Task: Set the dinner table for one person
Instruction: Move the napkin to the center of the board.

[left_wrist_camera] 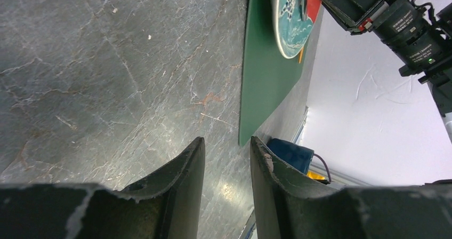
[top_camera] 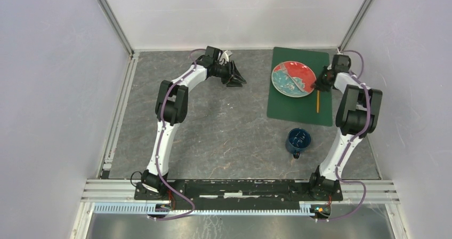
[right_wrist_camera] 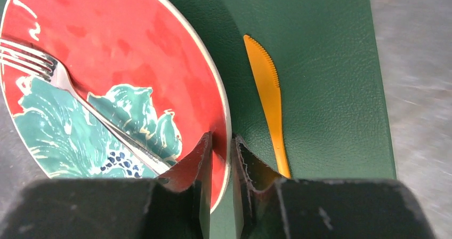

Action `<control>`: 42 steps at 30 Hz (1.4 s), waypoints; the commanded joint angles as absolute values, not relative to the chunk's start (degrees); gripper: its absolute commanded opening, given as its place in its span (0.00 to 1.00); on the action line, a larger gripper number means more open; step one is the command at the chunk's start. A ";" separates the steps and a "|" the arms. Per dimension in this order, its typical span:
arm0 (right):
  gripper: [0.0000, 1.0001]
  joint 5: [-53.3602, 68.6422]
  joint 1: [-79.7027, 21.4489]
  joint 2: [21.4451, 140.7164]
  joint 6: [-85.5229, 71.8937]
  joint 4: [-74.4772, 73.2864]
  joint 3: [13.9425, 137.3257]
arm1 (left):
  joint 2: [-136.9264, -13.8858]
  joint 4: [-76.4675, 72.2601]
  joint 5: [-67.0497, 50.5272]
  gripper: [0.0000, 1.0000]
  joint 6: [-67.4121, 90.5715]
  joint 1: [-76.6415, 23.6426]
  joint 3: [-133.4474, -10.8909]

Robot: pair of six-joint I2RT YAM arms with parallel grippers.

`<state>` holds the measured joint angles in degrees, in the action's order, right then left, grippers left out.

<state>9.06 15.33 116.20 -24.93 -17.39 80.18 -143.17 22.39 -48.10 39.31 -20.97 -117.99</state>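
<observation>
Dark grey stone-look dinner table (top_camera: 213,127) fills the white-walled cell ahead of both arm bases. The setting looks mostly done: a green rectangular placemat (top_camera: 298,111) at its far right carries a red-and-teal ceramic plate (top_camera: 290,79) with an orange plastic knife (top_camera: 317,101) beside it, and a blue mug (top_camera: 298,140) stands near. A metal fork (right_wrist_camera: 80,97) lying on the plate probably needs laying beside it. The right gripper (right_wrist_camera: 221,140) pinches the plate's rim; the left gripper (left_wrist_camera: 226,140) hangs slightly parted, empty.
</observation>
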 commanded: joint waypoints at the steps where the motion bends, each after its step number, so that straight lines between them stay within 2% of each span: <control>1: 0.19 13.21 10.28 120.67 -25.57 -19.50 82.86 | -139.24 22.00 -47.96 0.43 36.91 -20.49 -118.52; 4: 0.15 13.57 8.78 121.67 -25.73 -19.60 84.17 | -139.00 21.99 -47.67 0.43 36.83 -20.23 -118.39; 7: 0.00 13.61 8.22 122.01 -26.01 -19.12 84.20 | -138.79 21.98 -47.46 0.43 36.71 -19.91 -118.14; 19: 0.00 17.30 4.41 124.85 -24.26 -20.91 87.19 | -139.60 22.06 -46.97 0.43 37.26 -19.00 -120.01; 35: 0.00 21.72 4.39 119.01 -26.31 -19.77 93.11 | -140.61 20.51 -46.03 0.43 39.64 -18.80 -122.27; 42: 0.00 23.30 0.98 116.17 -27.40 -23.91 97.38 | -141.39 16.64 -46.56 0.43 43.06 -18.81 -122.99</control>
